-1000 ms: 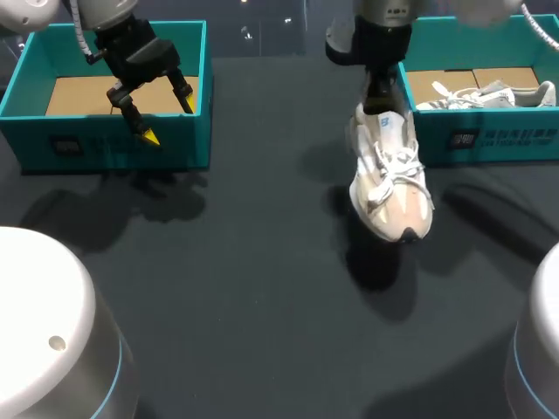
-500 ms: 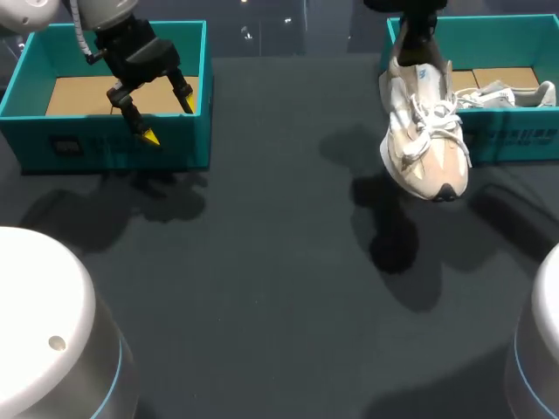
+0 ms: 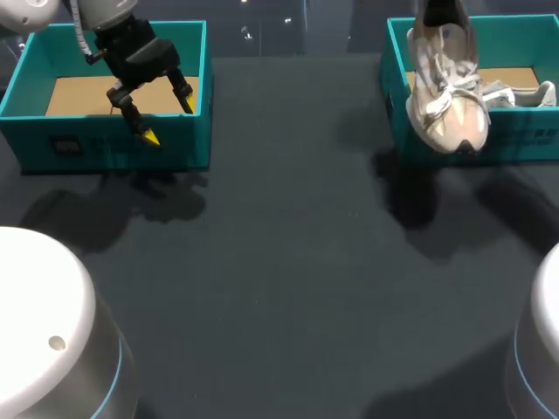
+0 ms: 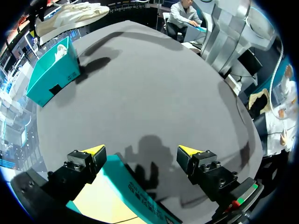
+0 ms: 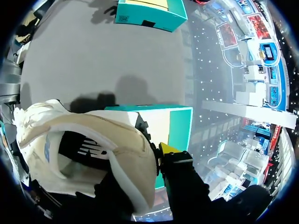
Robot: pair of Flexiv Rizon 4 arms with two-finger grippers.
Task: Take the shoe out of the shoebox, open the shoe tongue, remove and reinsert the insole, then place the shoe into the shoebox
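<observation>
**Desk:** Head view?

**Me:** Shoe [image 3: 445,92] hangs toe-down at 1 o'clock, above the near wall of the right shoebox [image 3: 524,30]. A second shoe [image 3: 517,94] lies inside. My left gripper [image 3: 169,120] is spread, holding nothing, above the left shoebox [image 3: 105,148] at 10 o'clock.

**Desk:** Left wrist?

**Me:** Same gripper, wide apart, with that box's wall beneath it. The shoe is far ahead.

**Desk:** Right wrist?

**Me:** Right gripper [image 5: 152,161] pinches the shoe's heel collar, one yellow tip outside. The box is below.

**Desk:** Step?

**Me:** Reads as the last one, placing. Next I carry the shoe farther over the box, lower it beside the other shoe, then release.
</observation>
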